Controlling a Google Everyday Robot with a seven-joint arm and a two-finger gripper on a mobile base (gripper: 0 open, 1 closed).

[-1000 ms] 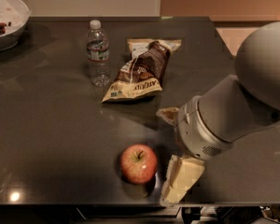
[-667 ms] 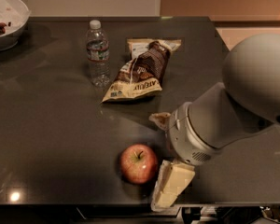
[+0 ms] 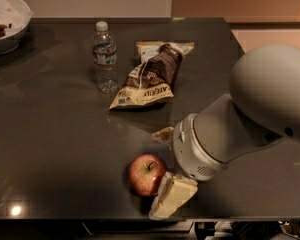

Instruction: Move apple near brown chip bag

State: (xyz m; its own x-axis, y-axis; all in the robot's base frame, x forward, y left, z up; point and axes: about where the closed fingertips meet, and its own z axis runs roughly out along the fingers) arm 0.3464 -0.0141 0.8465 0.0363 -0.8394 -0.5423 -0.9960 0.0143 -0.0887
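The apple [image 3: 147, 174] sits near the front edge of the counter [image 3: 65, 134], and the gripper [image 3: 163, 170] is right at its 3 o'clock side, low over the surface at the end of the bulky grey wrist. The jaws are still wide open with nothing in them. The cream lower finger [image 3: 173, 196] lies at the apple's 4 to 5 o'clock, touching it or just beside it; which of the two cannot be told. The tan upper finger [image 3: 163, 134] shows near the apple's 1 o'clock, a little apart from it. So the apple lies at 9 o'clock from the mouth of the jaws and seems only partly inside it, though the jaws are already starting to close. Its stem points up and slightly toward 2 o'clock. The brown chip bag [image 3: 151, 77] lies well apart from the apple at about 12 o'clock, with its long axis running from 7 to 1 o'clock and its cream band at the near end. A carry straight toward 12 o'clock should therefore meet that near end first. A water bottle [image 3: 105, 57] stands just beside the bag at its 9 o'clock, so the place to set down looks to be short of the bag, away from the bottle.
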